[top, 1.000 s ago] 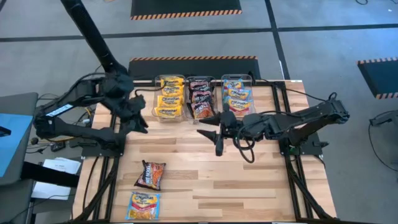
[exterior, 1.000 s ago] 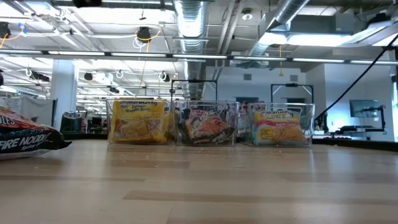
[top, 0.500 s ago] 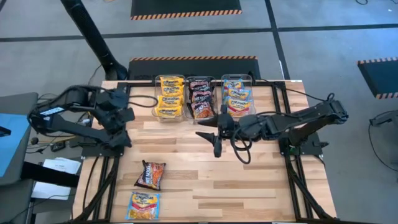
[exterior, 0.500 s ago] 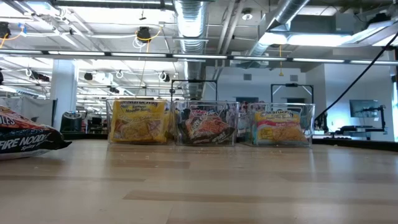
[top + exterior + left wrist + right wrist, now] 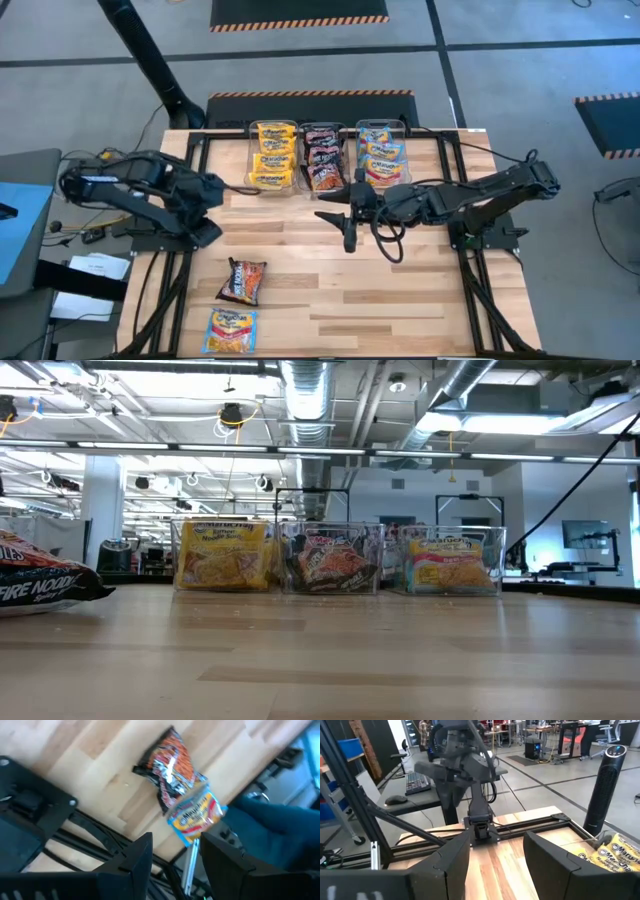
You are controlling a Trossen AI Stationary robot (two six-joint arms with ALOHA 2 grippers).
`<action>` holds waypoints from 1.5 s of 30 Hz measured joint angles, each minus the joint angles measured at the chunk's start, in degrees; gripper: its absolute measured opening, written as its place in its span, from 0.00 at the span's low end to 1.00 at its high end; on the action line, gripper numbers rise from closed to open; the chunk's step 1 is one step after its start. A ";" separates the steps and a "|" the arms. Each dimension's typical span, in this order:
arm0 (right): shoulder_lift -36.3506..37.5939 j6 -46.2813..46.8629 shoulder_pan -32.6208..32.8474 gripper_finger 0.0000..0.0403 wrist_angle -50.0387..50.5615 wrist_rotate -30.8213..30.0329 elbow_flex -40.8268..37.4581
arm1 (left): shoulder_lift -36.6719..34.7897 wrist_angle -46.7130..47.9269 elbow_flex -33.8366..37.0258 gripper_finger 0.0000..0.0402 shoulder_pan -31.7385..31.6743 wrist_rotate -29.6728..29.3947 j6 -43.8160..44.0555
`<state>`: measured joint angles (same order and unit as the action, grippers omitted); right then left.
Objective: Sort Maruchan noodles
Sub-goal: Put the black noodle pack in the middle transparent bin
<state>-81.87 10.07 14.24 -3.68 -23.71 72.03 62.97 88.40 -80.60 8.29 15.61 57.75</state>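
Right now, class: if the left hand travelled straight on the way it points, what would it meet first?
Probably the dark maroon crinkly noodle packet lying on the wooden table, with the blue-and-orange packet just beside it. The left hand is open and empty; depth is uncertain.

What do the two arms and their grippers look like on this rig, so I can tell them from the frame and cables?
Both arms are dark, near-black, jointed links with black cables looping along them. The left arm carries a small white label strip near its shoulder end. The right gripper has two slim, pointed black fingers. In the wrist views, the left gripper and the right one show broad, flat, matte-black fingers with angular edges.
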 joint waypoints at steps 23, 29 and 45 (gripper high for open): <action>0.02 0.02 0.76 0.52 2.39 4.38 0.00 | 0.98 -25.79 22.40 0.38 19.85 -14.28 30.08; 0.02 0.05 1.17 0.52 5.04 5.84 0.00 | 0.95 -32.55 28.21 0.38 20.99 -16.74 34.43; 0.02 0.11 2.29 0.52 9.90 7.39 0.00 | 6.03 -51.42 38.40 0.38 25.83 -17.43 42.13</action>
<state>-81.84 10.17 16.53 6.22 -16.32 72.03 69.00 36.98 -42.19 34.12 -1.83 99.88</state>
